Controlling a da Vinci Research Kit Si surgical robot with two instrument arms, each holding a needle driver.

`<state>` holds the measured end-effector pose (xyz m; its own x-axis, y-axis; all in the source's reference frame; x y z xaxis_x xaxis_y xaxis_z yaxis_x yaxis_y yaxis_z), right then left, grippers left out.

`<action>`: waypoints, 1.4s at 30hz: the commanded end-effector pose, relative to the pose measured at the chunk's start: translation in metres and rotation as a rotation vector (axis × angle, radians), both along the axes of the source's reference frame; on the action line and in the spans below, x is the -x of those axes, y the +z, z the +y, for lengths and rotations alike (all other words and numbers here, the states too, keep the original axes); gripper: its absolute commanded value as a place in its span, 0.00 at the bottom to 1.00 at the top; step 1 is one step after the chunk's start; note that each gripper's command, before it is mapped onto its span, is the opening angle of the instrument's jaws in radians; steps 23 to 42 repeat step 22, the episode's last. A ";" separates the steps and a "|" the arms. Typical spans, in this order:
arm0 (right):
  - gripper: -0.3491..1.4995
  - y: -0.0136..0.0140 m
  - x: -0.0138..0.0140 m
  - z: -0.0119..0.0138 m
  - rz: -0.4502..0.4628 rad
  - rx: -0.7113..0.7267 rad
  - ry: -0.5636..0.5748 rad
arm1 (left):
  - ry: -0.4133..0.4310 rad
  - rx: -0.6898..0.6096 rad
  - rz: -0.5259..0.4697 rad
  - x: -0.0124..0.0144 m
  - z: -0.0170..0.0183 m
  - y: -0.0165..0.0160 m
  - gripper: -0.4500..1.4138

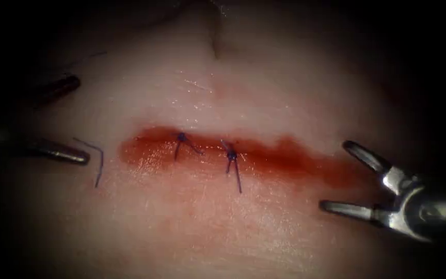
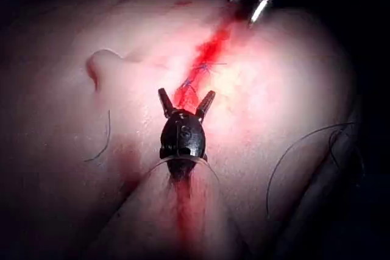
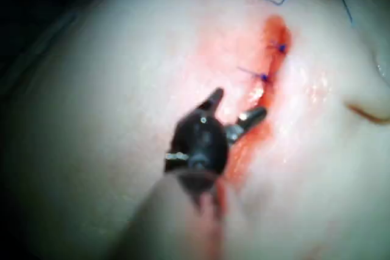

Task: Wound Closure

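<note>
Both my hands are spread open and empty: right hand (image 1: 344, 178) just off the red fluid-stained cut (image 1: 285, 157), left hand (image 1: 78, 119) opposite. Between them, two knotted blue stitches (image 1: 231, 155); the stretch nearer my right hand looks unstitched. Can't spot the needle.

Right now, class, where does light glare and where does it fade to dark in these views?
Endoscope view: glints on the wet tissue above the cut; edges dark, left tool shadowed, right tool gleaming. Left wrist view: strong light on the cut. Both tools open, holding nothing.
</note>
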<state>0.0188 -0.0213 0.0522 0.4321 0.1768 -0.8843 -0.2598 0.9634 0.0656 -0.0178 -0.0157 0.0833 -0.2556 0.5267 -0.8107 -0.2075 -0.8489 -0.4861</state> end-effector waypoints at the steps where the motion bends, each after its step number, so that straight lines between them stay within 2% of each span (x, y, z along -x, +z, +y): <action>1: 0.83 0.0004 0.0002 -0.0003 0.002 -0.005 0.001 | 0.014 -0.001 -0.011 0.0011 -0.0010 0.0007 0.68; 7: 0.83 -0.0007 0.0002 0.0001 0.025 -0.019 0.031 | 0.037 0.019 -0.028 0.0042 -0.0017 0.0015 0.69; 11: 0.85 -0.0017 -0.0001 0.0003 0.032 -0.024 0.037 | 0.032 0.028 -0.022 0.0050 -0.0018 0.0020 0.69; 42: 0.85 -0.0023 -0.0006 0.0002 0.036 -0.026 0.043 | 0.030 0.032 -0.019 0.0047 -0.0020 0.0022 0.68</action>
